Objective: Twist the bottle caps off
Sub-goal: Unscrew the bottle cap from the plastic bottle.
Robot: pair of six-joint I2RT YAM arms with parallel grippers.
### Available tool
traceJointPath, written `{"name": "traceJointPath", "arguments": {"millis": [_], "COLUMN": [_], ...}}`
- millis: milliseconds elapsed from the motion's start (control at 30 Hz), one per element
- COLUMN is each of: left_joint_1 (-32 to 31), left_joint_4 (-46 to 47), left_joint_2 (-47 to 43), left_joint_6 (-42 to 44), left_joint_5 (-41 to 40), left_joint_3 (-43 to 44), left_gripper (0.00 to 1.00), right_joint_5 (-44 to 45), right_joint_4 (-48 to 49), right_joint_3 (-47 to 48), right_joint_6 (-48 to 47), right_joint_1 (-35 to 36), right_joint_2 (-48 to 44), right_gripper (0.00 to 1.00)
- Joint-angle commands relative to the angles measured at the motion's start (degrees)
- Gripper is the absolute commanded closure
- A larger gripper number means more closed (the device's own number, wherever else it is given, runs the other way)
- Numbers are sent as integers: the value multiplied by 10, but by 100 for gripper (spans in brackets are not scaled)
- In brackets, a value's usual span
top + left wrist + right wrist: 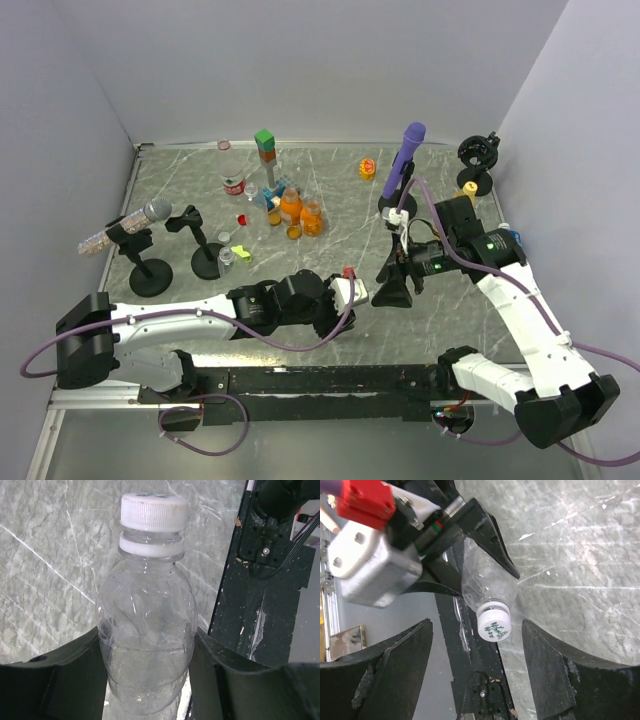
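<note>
The step in hand is the cap grip on one bottle, and the unscrewing itself has already begun. The left gripper [147, 680] has its jaws clamped on the lower body of a clear bottle [147, 625], one jaw pressed against each side. It holds the bottle above the near middle of the table [580, 555], neck pointing toward the right arm. The white cap [154, 511] sits partly unscrewed on the neck, above its white collar ring.

The right gripper [477, 655] faces the cap end-on with its jaws spread wide. The white cap [493, 622] lies between them, nearer the far side of the gap, and touches neither jaw.

The next move seems to call for the right gripper to centre on the cap, advance slightly along the bottle's axis, and close on the ribbed rim only, not the collar. It would then rotate at the wrist while the left jaws resist the twist; the thin body may flex or slip.

Other bottles [290, 205] stand in a cluster toward the far side of the table, well apart from both grippers.
</note>
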Motion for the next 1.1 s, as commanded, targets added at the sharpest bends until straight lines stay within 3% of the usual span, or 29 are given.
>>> {"name": "traceJointPath", "arguments": {"millis": [0,700,833,967,1067], "left_joint_1": [1,1,1,1,1], "left_joint_4": [6,40,43,40,45], "left_joint_2": [-9,-20,-18,-16,-21], "left_joint_6": [17,-15,-17,-20,-19], "left_joint_5": [2,-15,-14,-13,-4], "left_joint_3": [15,10,12,15,8], "left_gripper": [67,67,67,67,67], "right_joint_5": [-4,-5,-10,-17,-26], "right_joint_4": [-5,-23,-20,-23,-34], "right_joint_3": [14,-19,-16,-12,-7], "right_joint_6": [34,33,32,24,2], "right_joint_1": [-6,-8,-7,-7,-7], "right_joint_2": [7,56,53,55,56], "right_gripper": [21,34,42,69,77]}}
